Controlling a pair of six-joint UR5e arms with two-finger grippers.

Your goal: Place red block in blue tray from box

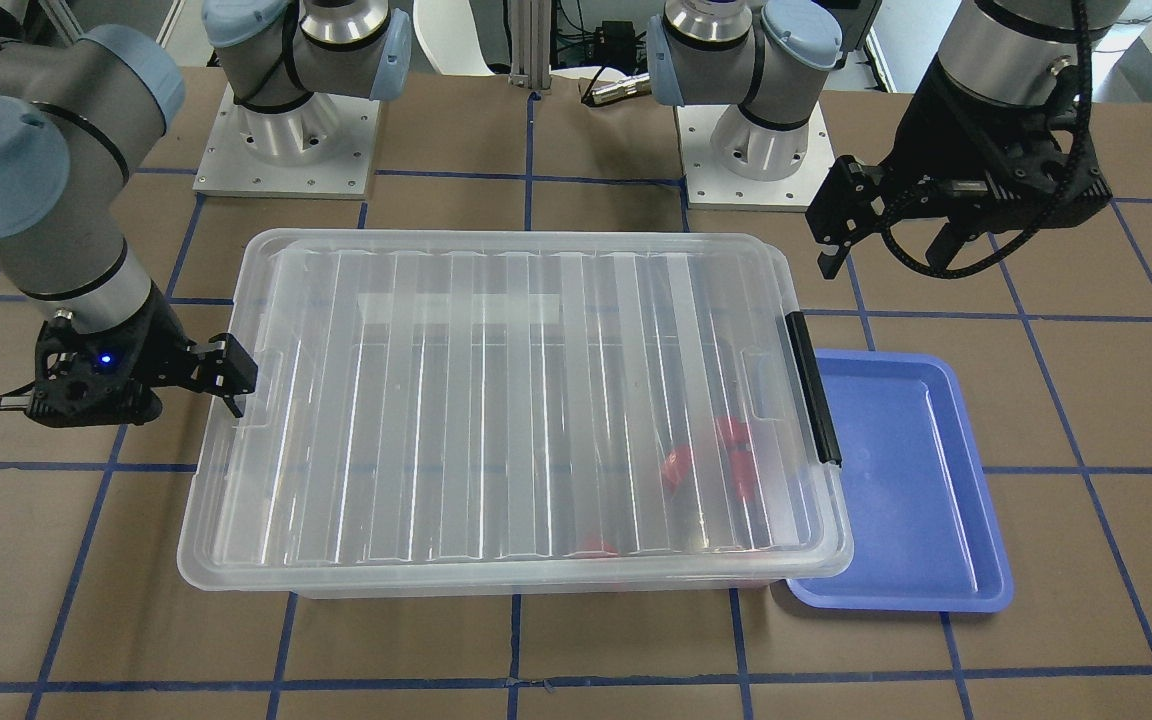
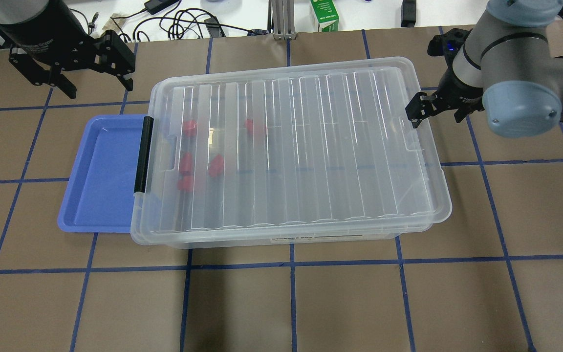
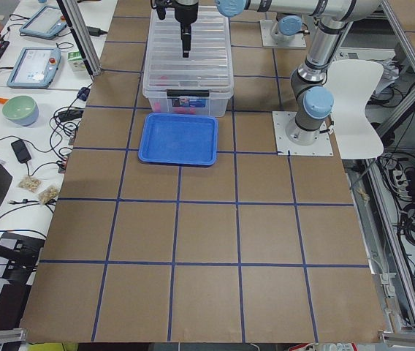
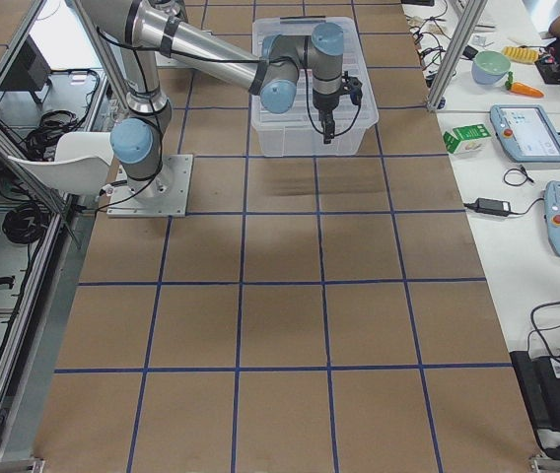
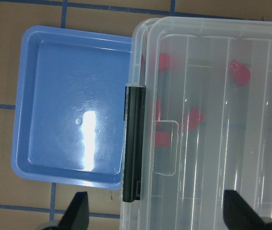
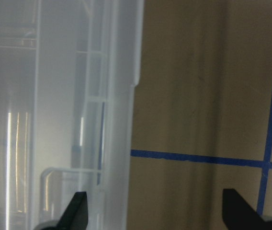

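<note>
Both pairs of fingers stood spread wide and held nothing; my left gripper [image 2: 98,84] hung over the latch [image 2: 143,154] end of the box [image 2: 428,195], my right gripper [image 6: 155,211] over the rim of the far short end. The red block [image 2: 215,166] I wanted lay among its fellows inside, under the closed lid [image 2: 311,146], nearer my left fingers and well apart from my right. I judged it light, stiff and rather slick, best pinched across its thicker body, not the stub. Through the ribbed lid it seemed to lie slantwise to the box's length; which way the stub pointed I could not tell. The blue tray [image 2: 100,186] lay below my left fingers, against the latch end.
</note>
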